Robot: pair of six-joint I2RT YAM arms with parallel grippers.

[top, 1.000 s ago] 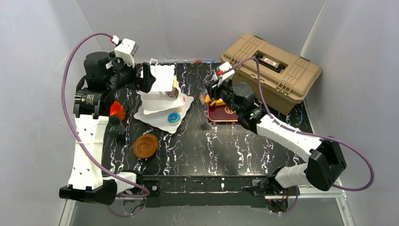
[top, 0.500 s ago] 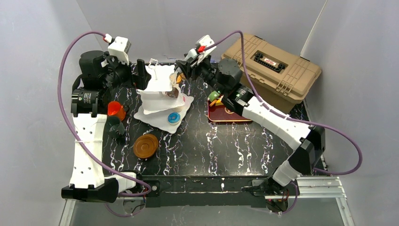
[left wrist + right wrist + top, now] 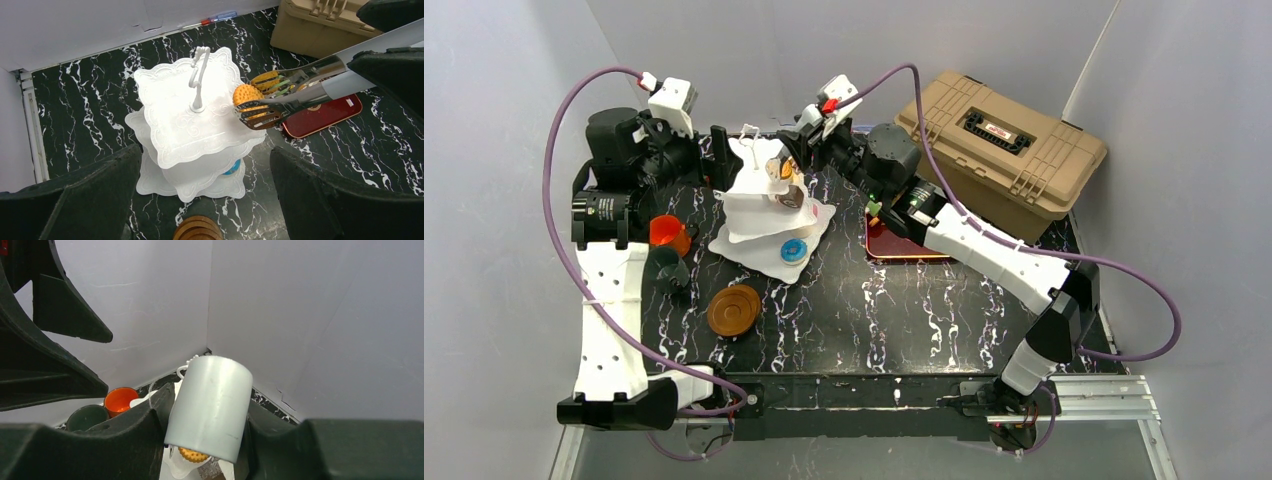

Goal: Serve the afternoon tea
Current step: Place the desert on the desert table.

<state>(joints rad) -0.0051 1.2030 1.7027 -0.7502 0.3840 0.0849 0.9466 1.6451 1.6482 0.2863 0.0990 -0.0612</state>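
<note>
Currently the round orange toy pastry (image 3: 248, 94) hangs just over the right edge of the top plate of the white three-tier square-plate stand (image 3: 180, 120). It is pinched between the slotted tips of the metal tongs (image 3: 300, 90); whether it touches the plate I cannot tell. The right pincer (image 3: 802, 150) is closed partway around the grey handle end of the tongs, holding them. It reaches in from the right over the back of the black, white-veined marble worktop (image 3: 874, 310).

The stand is upright at the back left of the worktop, with a blue ring donut (image 3: 794, 250) on its bottom plate near the front corner. The left pincer (image 3: 714, 158) hovers at the stand's left side, jaws spread wide and holding nothing.

Left of the stand sit the orange cup (image 3: 667, 232) and, just nearer, the dark green cup (image 3: 669, 266). A stack of brown round saucers (image 3: 733, 309) lies in front of the stand. To the right, a dark red rectangular tray (image 3: 899, 248) lies flat, and the tan plastic toolbox (image 3: 1004, 150) stands closed at the back right corner.
</note>
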